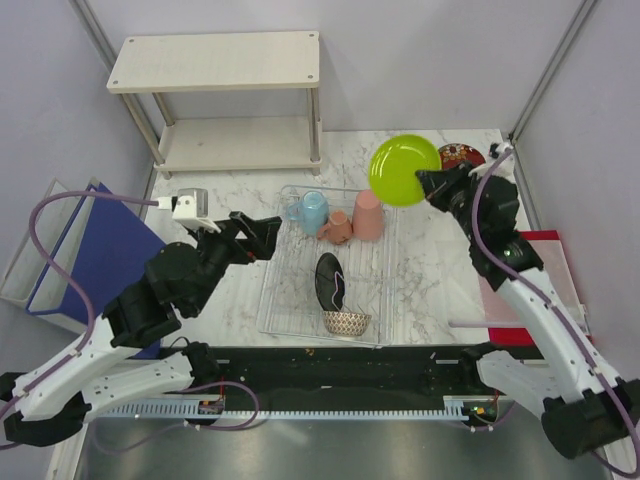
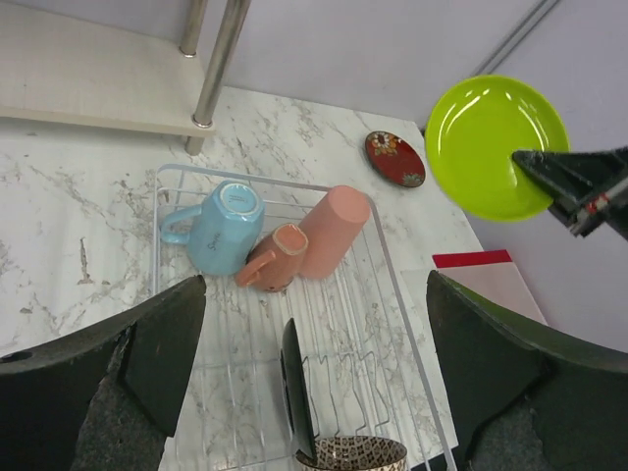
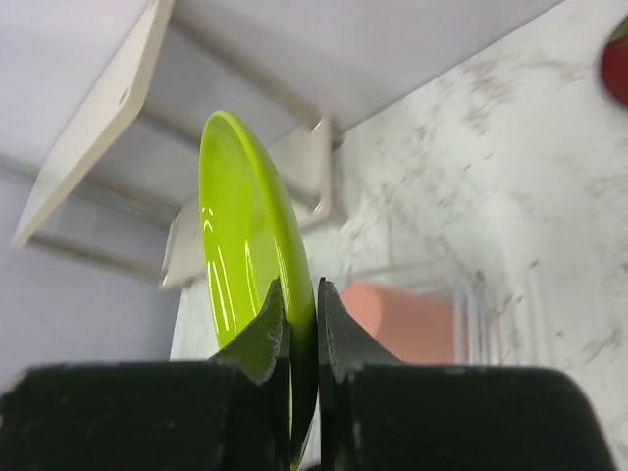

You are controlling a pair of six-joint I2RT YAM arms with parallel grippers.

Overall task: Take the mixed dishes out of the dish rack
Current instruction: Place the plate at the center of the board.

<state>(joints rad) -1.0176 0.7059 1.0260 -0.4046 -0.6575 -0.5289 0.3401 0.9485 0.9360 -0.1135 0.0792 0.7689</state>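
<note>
My right gripper [image 1: 432, 185] [image 3: 299, 294] is shut on the rim of the lime green plate [image 1: 403, 168] [image 3: 245, 255], holding it on edge in the air past the far right corner of the dish rack [image 1: 285, 290]. My left gripper [image 1: 272, 235] [image 2: 316, 285] hangs open and empty over the rack's left side. In the rack [image 2: 226, 373] lie a light blue cup [image 1: 311, 211] [image 2: 224, 228] and two salmon cups [image 1: 368, 215] [image 2: 332, 231]. A black plate [image 1: 328, 280] [image 2: 296, 392] stands upright, with a net-patterned bowl [image 1: 346, 322] [image 2: 353, 454] at the near end. A dark red-brown plate [image 1: 461, 156] [image 2: 394, 158] lies on the table.
A two-tier beige wooden shelf [image 1: 215, 60] stands at the back left. A blue and white box stands at the table's left edge. A red and pink mat [image 1: 540, 270] lies on the right. Grey walls close in both sides.
</note>
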